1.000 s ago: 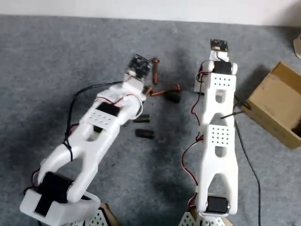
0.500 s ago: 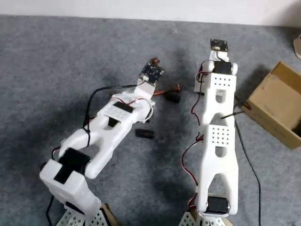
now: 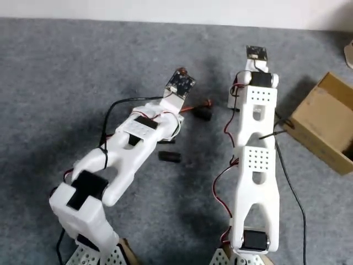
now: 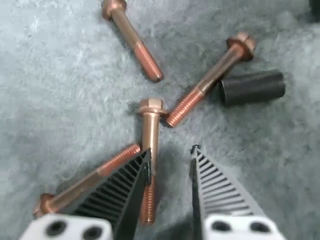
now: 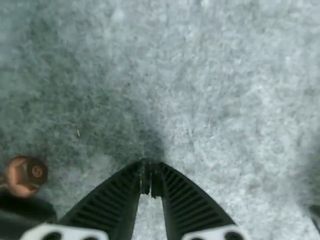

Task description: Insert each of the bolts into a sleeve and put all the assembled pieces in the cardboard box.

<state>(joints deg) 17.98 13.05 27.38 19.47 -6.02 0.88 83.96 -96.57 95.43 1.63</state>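
Observation:
Several copper bolts lie on the grey carpet under my left gripper (image 4: 171, 152), which is open. One bolt (image 4: 150, 125) runs along its left finger, partly under it; another bolt (image 4: 85, 181) lies slanted beside that. Farther off are a third bolt (image 4: 133, 41) and a fourth (image 4: 212, 78) touching a black sleeve (image 4: 253, 87). In the high view that bolt (image 3: 199, 105) and sleeve (image 3: 203, 114) lie between the arms. A second sleeve (image 3: 169, 157) lies beside the left arm. My right gripper (image 5: 150, 167) is shut on nothing, low over bare carpet, with a bolt head (image 5: 26, 175) beside it.
The open cardboard box (image 3: 325, 121) stands at the right edge, past the right arm (image 3: 253, 138). The left arm (image 3: 127, 149) stretches diagonally over part of the bolt pile. A third sleeve (image 3: 167, 142) peeks out from under it. Open carpet lies to the far left.
The left arm has swung right and come down lower, its wrist now over the bolt pile. The right arm has not moved.

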